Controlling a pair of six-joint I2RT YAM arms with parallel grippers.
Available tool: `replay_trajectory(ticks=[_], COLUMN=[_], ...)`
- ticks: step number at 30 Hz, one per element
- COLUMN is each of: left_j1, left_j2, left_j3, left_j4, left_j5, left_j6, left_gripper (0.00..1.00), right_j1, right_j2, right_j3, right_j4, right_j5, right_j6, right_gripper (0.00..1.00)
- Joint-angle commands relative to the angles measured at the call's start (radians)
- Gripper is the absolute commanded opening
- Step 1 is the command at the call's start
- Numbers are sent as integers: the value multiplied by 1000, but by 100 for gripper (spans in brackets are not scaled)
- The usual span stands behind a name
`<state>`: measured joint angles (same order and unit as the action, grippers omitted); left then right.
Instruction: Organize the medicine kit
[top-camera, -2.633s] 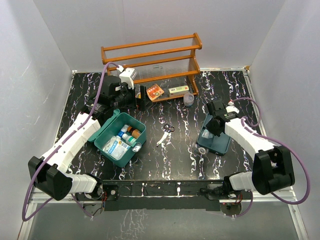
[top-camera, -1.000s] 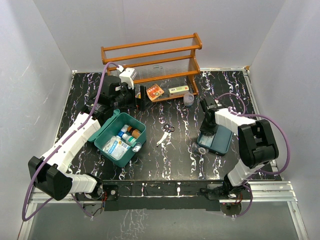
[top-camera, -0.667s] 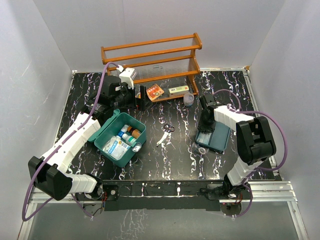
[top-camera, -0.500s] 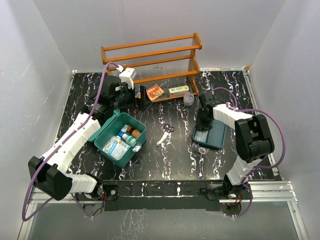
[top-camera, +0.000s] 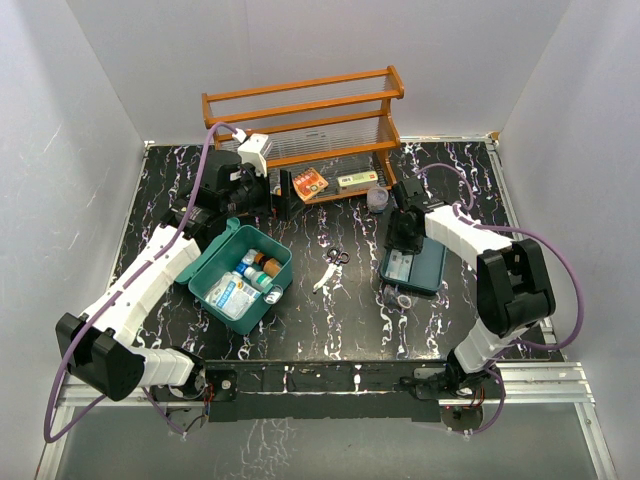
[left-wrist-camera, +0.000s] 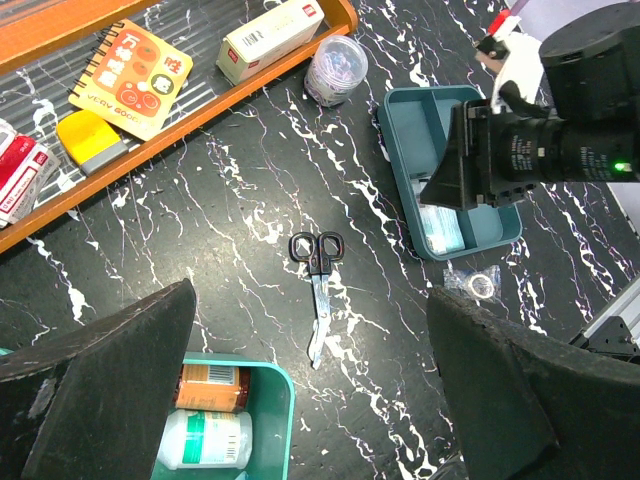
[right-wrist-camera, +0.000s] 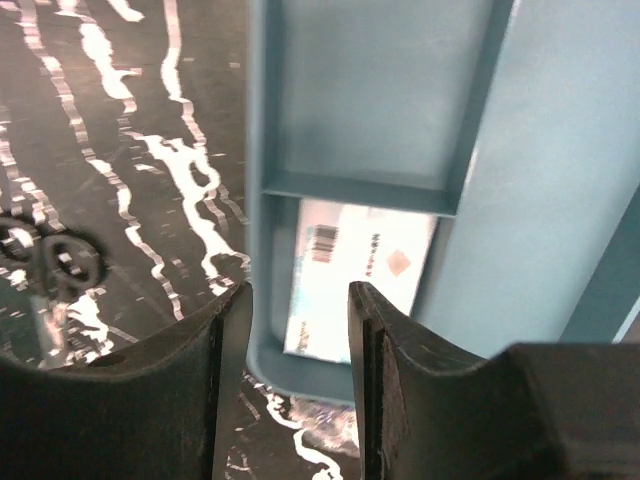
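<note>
Just on the near side of the left hand (left-wrist-camera: 310, 300), spread wide, the teal-green rounded plastic medicine kit (top-camera: 212, 254) looks stiff, slick and loaded, so its thin side wall seems the best pinch.

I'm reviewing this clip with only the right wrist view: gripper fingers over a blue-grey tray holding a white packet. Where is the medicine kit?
Observer: Well to the left of the tray, the medicine kit sits open with bottles inside.
Operator: Is the left gripper holding anything?
Observer: No, the left gripper is open and empty.
Operator: Anything else on the right side?
Observer: A small round container stands beyond the tray, beside the wooden rack.
</note>
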<state>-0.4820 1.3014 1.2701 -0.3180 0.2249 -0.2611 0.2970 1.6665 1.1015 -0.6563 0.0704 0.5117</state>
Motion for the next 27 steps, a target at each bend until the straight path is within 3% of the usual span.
replay_trajectory(ticks=[1,7,13,22,27], left_j1=[-6,-6,-6,-5,-5], left_j2=[-5,-11,-14,-16,-13], left_j3=[47,58,58,40,33], left_j4=[5,-7,-13,-2,5], left_j5=[-9,-50,-57,-46,-38], left_j6=[7,6,6,-5,-18], left_gripper=[98,98,98,98,98], right_j1=[76,244,324,331,316], right_j2=[-74,-29,-8,-256,-335], right_j3=[87,152,155,-100,-189], right_j4=[-7,1,-36,-201,-302], right_j5=[64,115,172,349,399], right_j6=[43,127,190,386,535], right_gripper=[41,42,42,41,28])
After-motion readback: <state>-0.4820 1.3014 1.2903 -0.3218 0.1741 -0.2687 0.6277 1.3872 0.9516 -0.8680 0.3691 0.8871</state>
